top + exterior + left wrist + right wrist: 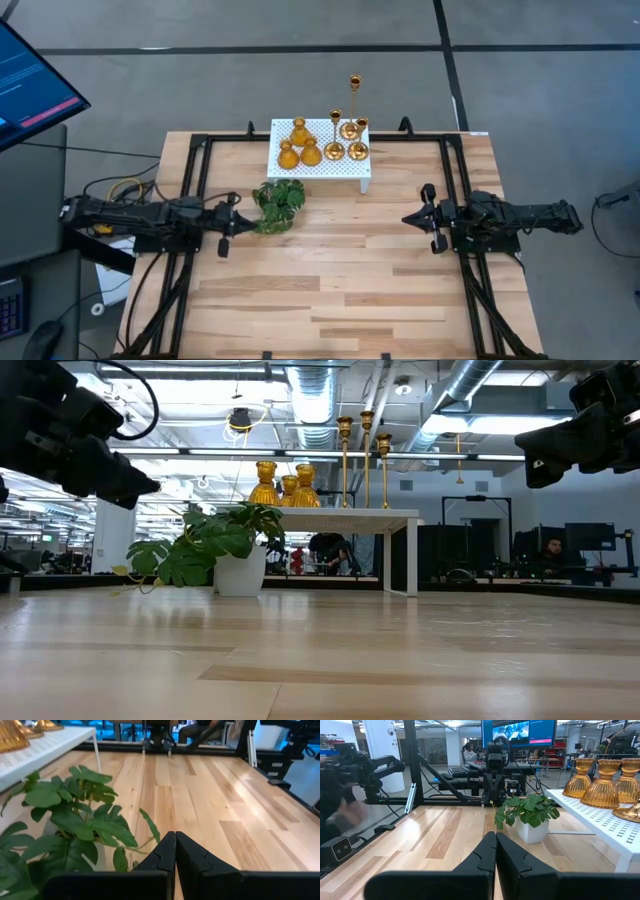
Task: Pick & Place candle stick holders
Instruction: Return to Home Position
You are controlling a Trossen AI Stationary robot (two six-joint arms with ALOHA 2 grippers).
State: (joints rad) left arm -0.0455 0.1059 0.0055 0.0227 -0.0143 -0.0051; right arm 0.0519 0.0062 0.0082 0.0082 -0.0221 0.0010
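Gold and amber, all up on the shelf. Three squat ribbed amber glass candle stick holders (288,487) stand at one end of the white perforated platform (322,173). The tall gold thin-stemmed candle stick holders (366,455) cluster tight at the other end, bases close together and near the platform's edge. I see no holder off the platform on the pale wooden table (340,290), so the placing looks done and only parking the arms is left.

Left gripper (175,840): fingers pressed together, nothing between them, hovering above the table just beside the green leafy potted plant (279,205). Right gripper (495,840): same story, pinched closed and empty, out on the opposite side of the table, well apart from the platform.

Now, the danger. The left arm is the one to watch, because those leaves sit right at its fingertips. A swing toward them on the way home could snag a leaf and drag or tip the small white pot. The pot stands just in front of the platform, so a shove there could jolt a leg. And a jolt is all the tall holders need. With narrow stems, small round bases and tight packing, if one goes the neighbours likely follow. The squat ones look far steadier.
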